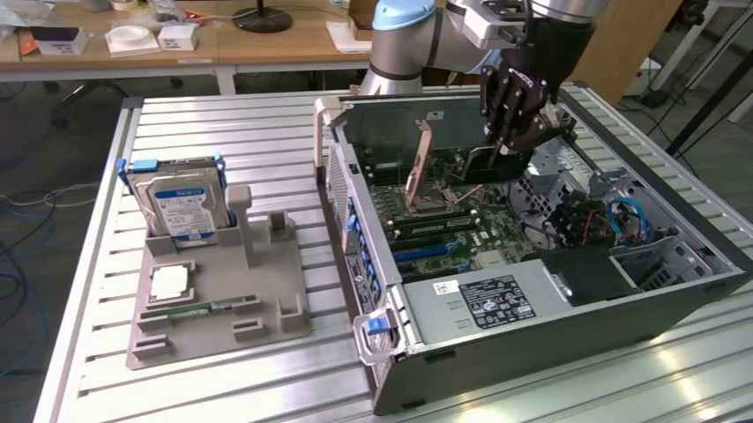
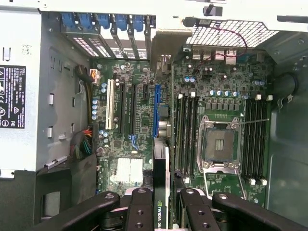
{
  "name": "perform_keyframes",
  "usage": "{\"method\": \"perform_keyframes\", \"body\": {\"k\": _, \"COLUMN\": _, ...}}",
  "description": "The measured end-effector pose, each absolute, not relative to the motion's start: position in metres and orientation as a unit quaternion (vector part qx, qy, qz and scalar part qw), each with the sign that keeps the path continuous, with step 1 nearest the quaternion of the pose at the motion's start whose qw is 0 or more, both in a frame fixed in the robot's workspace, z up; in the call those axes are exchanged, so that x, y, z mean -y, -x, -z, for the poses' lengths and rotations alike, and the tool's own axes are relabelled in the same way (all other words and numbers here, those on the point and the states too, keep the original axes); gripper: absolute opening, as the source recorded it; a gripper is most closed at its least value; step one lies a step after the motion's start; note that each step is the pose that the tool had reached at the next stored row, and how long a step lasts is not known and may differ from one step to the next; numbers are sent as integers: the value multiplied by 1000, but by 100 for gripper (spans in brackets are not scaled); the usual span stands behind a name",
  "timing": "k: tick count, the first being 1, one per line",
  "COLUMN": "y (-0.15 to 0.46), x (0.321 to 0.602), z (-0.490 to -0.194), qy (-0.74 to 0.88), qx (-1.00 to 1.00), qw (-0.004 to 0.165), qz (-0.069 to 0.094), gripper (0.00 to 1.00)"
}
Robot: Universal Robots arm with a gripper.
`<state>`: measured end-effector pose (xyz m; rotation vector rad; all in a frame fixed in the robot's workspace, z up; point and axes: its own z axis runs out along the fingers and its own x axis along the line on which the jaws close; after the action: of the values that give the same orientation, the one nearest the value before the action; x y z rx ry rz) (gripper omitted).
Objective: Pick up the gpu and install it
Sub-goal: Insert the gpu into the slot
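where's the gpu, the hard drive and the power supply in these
gpu (image 2: 160, 214): wrist view, on its narrow black face by the white lettering
hard drive (image 1: 182, 210): exterior view, on its blue-white label
power supply (image 1: 495, 300): exterior view, on the black label on its top face

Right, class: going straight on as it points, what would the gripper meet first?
Probably the motherboard beside the blue slot, and the gpu held in its jaws would touch before the gripper; depth is unclear.
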<state>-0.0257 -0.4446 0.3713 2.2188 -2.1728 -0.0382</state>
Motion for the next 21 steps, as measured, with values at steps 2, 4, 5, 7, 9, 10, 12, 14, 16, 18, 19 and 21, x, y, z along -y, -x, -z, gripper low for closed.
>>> {"method": "perform_keyframes", "body": {"k": 2, "y": 26, "x": 445, "z": -371, "qy": -714, "qx": 700, "qw": 18, "qz": 12, "gripper": 26}}
{"method": "perform_keyframes", "body": {"k": 4, "y": 26, "x": 445, "z": -370, "qy": -714, "qx": 700, "qw": 18, "qz": 12, "gripper": 26}}
{"method": "perform_keyframes", "body": {"k": 5, "y": 26, "x": 445, "z": -370, "qy": -714, "qx": 700, "qw": 18, "qz": 12, "gripper": 26}}
{"method": "perform_keyframes", "body": {"k": 7, "y": 26, "x": 445, "z": -369, "qy": -714, "qx": 700, "qw": 18, "qz": 12, "gripper": 26}}
{"method": "perform_keyframes", "body": {"k": 9, "y": 26, "x": 445, "z": -369, "qy": -713, "qx": 700, "qw": 18, "qz": 12, "gripper": 26}}
{"method": "perform_keyframes", "body": {"k": 10, "y": 26, "x": 445, "z": -369, "qy": -713, "qx": 700, "qw": 18, "qz": 12, "gripper": 26}}
{"method": "perform_keyframes", "body": {"k": 12, "y": 26, "x": 445, "z": -368, "qy": -713, "qx": 701, "qw": 18, "qz": 12, "gripper": 26}}
{"method": "perform_keyframes", "body": {"k": 14, "y": 26, "x": 445, "z": -368, "qy": -713, "qx": 701, "qw": 18, "qz": 12, "gripper": 26}}
{"method": "perform_keyframes", "body": {"k": 16, "y": 26, "x": 445, "z": -368, "qy": -713, "qx": 701, "qw": 18, "qz": 12, "gripper": 26}}
{"method": "perform_keyframes", "body": {"k": 18, "y": 26, "x": 445, "z": -367, "qy": -713, "qx": 701, "qw": 18, "qz": 12, "gripper": 26}}
{"method": "perform_keyframes", "body": {"k": 19, "y": 26, "x": 445, "z": -367, "qy": -713, "qx": 701, "qw": 18, "qz": 12, "gripper": 26}}
{"method": "perform_keyframes", "body": {"k": 21, "y": 26, "x": 445, "z": -366, "qy": -713, "qx": 701, "qw": 18, "qz": 12, "gripper": 26}}
